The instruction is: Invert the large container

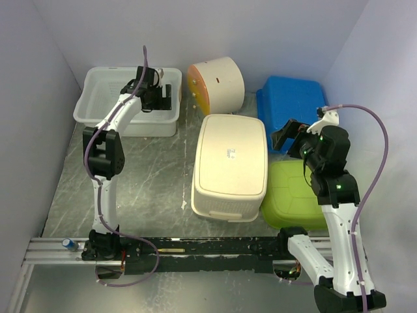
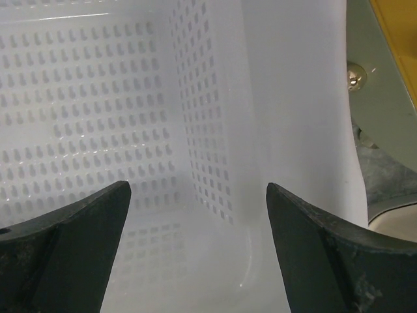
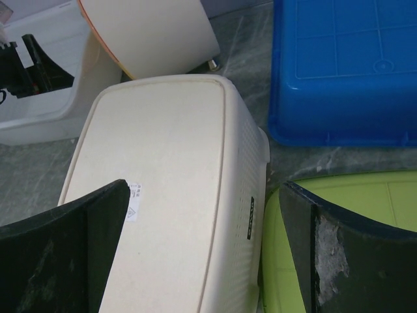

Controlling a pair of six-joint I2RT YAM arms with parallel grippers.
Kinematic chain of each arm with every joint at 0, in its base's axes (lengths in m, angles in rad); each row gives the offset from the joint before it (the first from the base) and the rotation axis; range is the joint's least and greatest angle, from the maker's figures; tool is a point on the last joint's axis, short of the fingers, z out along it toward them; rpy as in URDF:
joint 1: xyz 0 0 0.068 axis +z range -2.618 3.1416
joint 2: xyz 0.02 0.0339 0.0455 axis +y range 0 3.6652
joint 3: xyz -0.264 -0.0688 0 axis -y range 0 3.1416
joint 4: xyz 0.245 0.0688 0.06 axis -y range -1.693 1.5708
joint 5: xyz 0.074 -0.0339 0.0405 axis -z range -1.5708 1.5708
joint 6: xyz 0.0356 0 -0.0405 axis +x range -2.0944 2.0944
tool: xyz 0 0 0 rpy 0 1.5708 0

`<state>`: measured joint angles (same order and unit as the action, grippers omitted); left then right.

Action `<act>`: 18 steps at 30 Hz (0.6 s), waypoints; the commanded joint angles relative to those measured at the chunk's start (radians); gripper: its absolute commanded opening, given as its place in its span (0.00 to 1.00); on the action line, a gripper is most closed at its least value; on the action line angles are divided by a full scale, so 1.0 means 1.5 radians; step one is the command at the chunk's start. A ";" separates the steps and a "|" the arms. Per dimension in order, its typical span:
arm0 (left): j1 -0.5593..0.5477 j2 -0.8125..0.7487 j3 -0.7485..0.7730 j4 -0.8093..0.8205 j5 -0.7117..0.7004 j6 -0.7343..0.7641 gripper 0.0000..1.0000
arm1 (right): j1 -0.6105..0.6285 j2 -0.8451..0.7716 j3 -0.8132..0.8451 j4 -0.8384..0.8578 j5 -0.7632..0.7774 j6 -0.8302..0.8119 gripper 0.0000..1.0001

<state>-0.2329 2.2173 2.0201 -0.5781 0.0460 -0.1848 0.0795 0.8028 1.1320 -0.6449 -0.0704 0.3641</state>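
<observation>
Wide-open left claw [image 2: 199, 188] sits inside the upright white basket [image 2: 85, 104], facing its right end wall; right claw [image 3: 205, 188], equally wide, hovers well apart.

Five containers by my count — white basket [image 1: 98, 98], round tub [image 1: 218, 81], blue bin [image 1: 287, 96], cream basket [image 1: 231, 163], green bin [image 1: 290, 195].

centre: big basket [image 1: 231, 166] bottom-up on table [image 1: 150, 176] | upper left: mesh tub [image 1: 107, 98], left gripper [image 1: 161, 98] inside it | top centre: round bin [image 1: 218, 81] on its side | upper right: crate [image 1: 287, 98] | lower right: low bin [image 1: 293, 195] just beside basket
</observation>
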 commanded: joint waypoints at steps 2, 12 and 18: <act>-0.014 0.027 0.016 0.050 -0.021 0.026 0.95 | 0.000 0.013 0.001 0.019 0.018 -0.010 1.00; -0.035 0.086 0.067 0.035 -0.058 0.034 0.75 | 0.000 0.033 0.002 0.026 0.015 -0.015 1.00; -0.050 0.051 0.053 0.050 -0.072 0.042 0.46 | 0.001 0.022 -0.009 0.028 0.018 -0.017 1.00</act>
<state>-0.2878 2.3432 2.0735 -0.5335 -0.0242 -0.1448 0.0795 0.8532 1.1316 -0.6323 -0.0574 0.3546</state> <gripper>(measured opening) 0.554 0.996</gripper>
